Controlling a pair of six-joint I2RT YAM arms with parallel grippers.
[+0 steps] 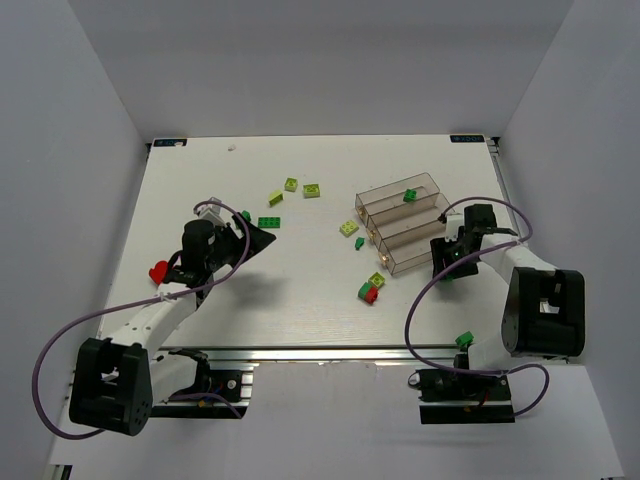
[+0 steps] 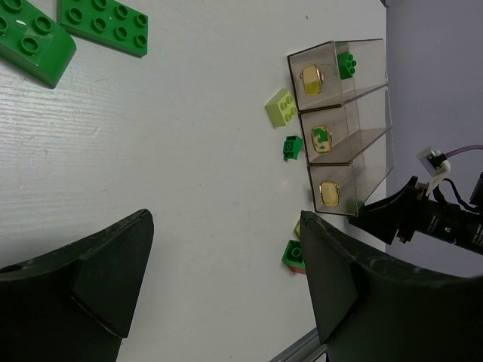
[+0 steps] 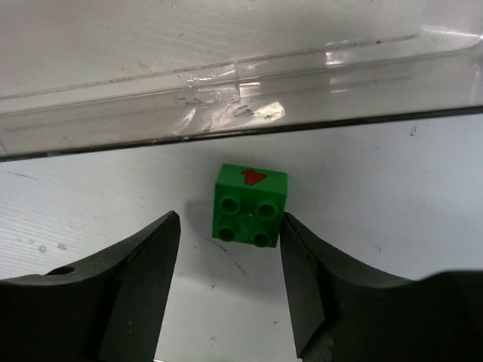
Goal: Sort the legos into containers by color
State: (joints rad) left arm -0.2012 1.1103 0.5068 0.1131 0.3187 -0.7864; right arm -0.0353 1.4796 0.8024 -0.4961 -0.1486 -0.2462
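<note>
The dark green two-by-two studded plastic brick (image 3: 250, 215), with a little red mark on one side, sits flat on the white tabletop (image 3: 392, 226). It's just beside the long glossy wall of the clear smoky plastic stepped tray (image 1: 410, 257) with three narrow bins. It lies between the black fingers of the right end effector (image 3: 229, 226), which are spread apart and not clamped on it. There's a clear gap on one side; the other finger is so close I can't tell if it touches.

A second dark green brick (image 1: 410, 195) is already in the far bin.

The rest of the legos are loose on the tabletop:
- a lime square brick (image 1: 348, 228) and a tiny green piece (image 1: 359, 243) near the tray's end wall
- a lime brick (image 1: 377, 280) just beside a green-on-red pair (image 1: 368, 292) near the closest bin's corner
- three lime bricks (image 1: 291, 184) further out, and a flat dark green studded plate (image 1: 269, 222)
- a red heart-shaped piece just beside the left arm
- a green brick (image 1: 464, 340) at the near edge, by the right arm's base

The left end effector (image 2: 226, 241) hangs over the left half, fingers wide apart with only bare tabletop between them.

Purple cables (image 1: 60, 350) loop off both arms. White walls close in the far and side edges. The widest open stretch is near the middle, between the arms.
</note>
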